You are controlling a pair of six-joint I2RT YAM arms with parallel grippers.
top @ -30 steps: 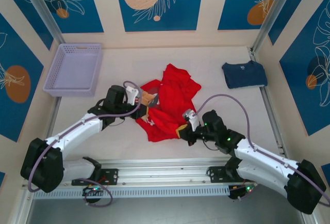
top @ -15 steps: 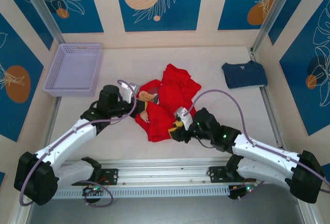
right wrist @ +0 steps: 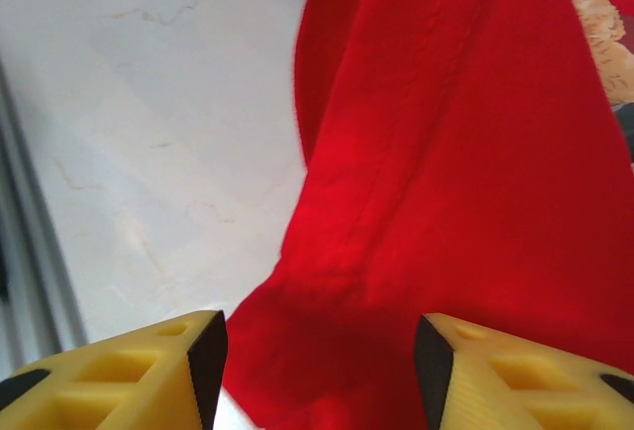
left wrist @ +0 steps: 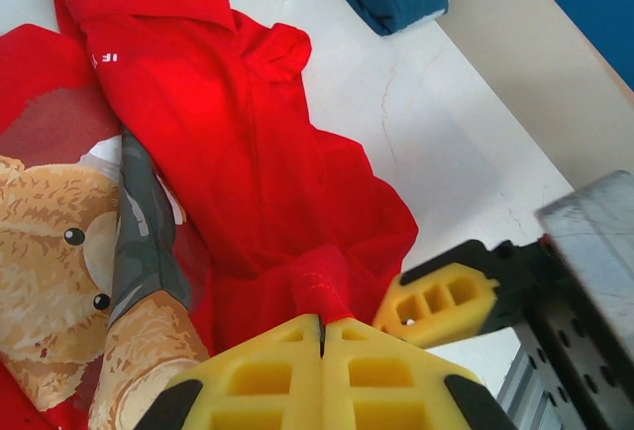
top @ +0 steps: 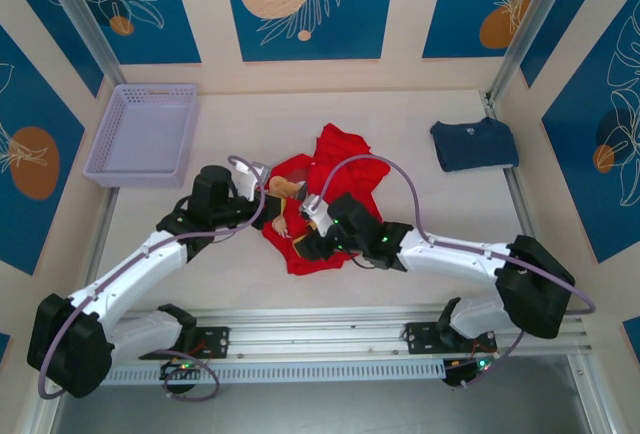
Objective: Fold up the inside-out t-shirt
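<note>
My left gripper (left wrist: 322, 329) has its two yellow fingers pressed together, and they pinch a little fold of the red t-shirt (left wrist: 248, 143). My right gripper (right wrist: 317, 356) has its fingers spread apart, with red cloth just in front of them but nothing caught. The red t-shirt lies in a crumpled heap in the middle of the table (top: 430, 224), between my two arms, with a teddy bear picture (left wrist: 50, 242) showing on one part. I think it is light, soft and floppy, so it will sag and bunch up when I lift it. I think the best places to hold are the hem or a seam, one corner in each gripper, so I can pull it flat.
</note>
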